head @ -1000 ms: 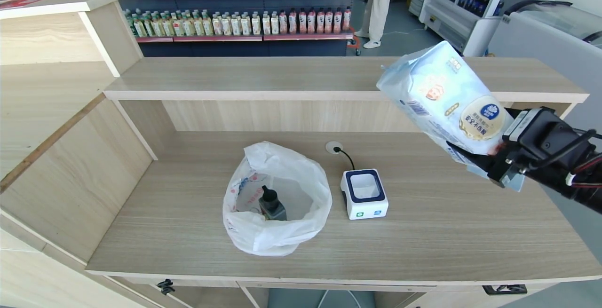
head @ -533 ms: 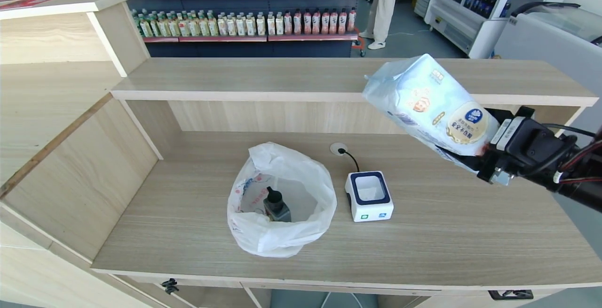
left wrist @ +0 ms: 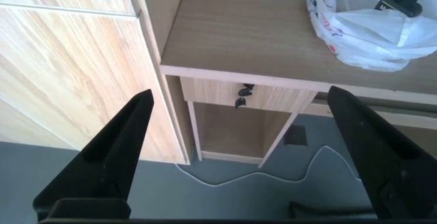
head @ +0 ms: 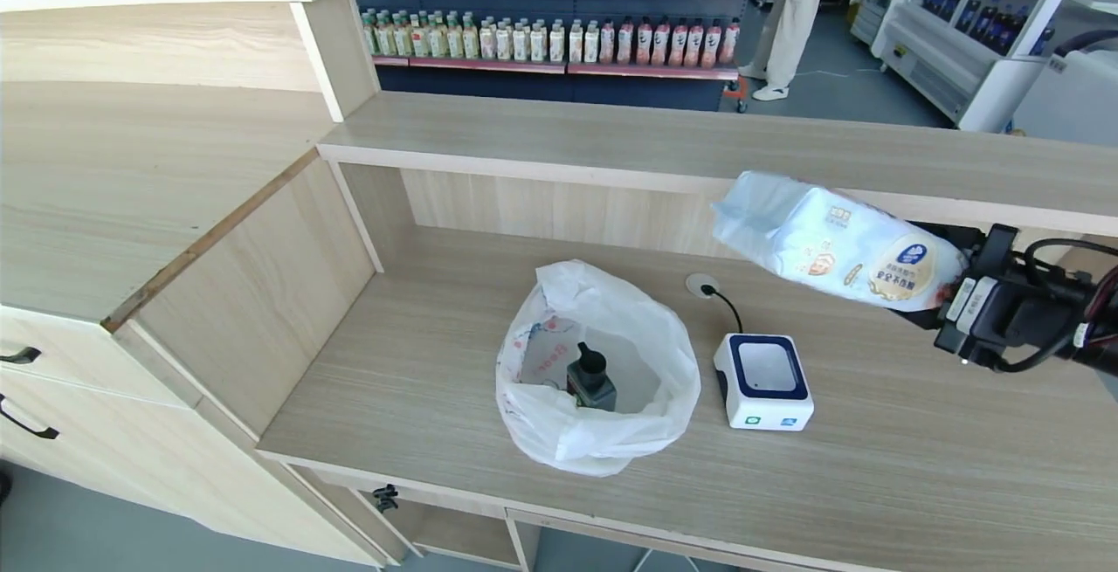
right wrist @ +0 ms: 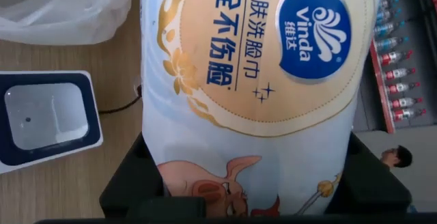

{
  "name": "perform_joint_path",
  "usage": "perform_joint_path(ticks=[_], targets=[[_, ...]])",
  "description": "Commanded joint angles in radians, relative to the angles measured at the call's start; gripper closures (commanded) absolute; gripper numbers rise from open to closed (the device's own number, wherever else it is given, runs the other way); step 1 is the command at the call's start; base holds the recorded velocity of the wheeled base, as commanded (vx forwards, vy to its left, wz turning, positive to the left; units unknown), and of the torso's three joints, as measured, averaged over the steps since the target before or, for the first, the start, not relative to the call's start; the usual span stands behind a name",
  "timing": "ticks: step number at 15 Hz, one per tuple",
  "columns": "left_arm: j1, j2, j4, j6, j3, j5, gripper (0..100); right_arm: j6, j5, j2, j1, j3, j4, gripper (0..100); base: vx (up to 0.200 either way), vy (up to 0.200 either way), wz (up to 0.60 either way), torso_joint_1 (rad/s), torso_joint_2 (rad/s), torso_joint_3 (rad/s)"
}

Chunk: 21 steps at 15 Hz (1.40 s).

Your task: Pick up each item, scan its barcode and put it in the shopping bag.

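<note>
My right gripper [head: 935, 306] is shut on a pale blue and white soft pack [head: 834, 244], held in the air above the counter, up and to the right of the white barcode scanner [head: 764, 368]. The pack [right wrist: 252, 94] lies nearly level, its free end pointing left. From the right wrist, the scanner [right wrist: 44, 118] sits off beside the pack. The white shopping bag [head: 598, 371] stands open left of the scanner with a dark bottle [head: 590, 377] inside. My left gripper [left wrist: 246, 156] hangs open in front of and above the counter's front edge, near the bag [left wrist: 369, 26].
A raised wooden ledge [head: 699, 140] runs behind the counter [head: 917, 467], and a tall wooden side panel [head: 253, 292] closes its left end. The scanner's cable [head: 725, 306] runs to a port in the counter top. A drawer lock [left wrist: 241, 98] sits under the front edge.
The head camera has swung left, shifting the whole scene rightward. My right gripper has lowered the pack and tilted it from steeply upright to nearly level, closer to the scanner.
</note>
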Motion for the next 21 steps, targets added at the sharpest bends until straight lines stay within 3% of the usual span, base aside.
perform_joint_path(ticks=[1,4,11,21], targets=[[0.001,0.000,0.000,0.000,0.000,0.000,0,-0.031,0.024,0.068,-0.110,0.021,0.022,100,0.000,0.000,0.00,0.000,0.00,0.000],[0.001,0.000,0.000,0.000,0.000,0.000,0,-0.051,0.044,0.117,-0.124,0.001,0.001,100,0.000,0.000,0.00,0.000,0.00,0.000],[0.001,0.000,0.000,0.000,0.000,0.000,0,-0.091,0.044,0.259,-0.122,0.004,-0.344,100,0.000,0.000,0.00,0.000,0.00,0.000],[0.001,0.000,0.000,0.000,0.000,0.000,0,-0.246,0.066,0.282,-0.116,0.056,-0.357,100,0.000,0.000,0.00,0.000,0.00,0.000]])
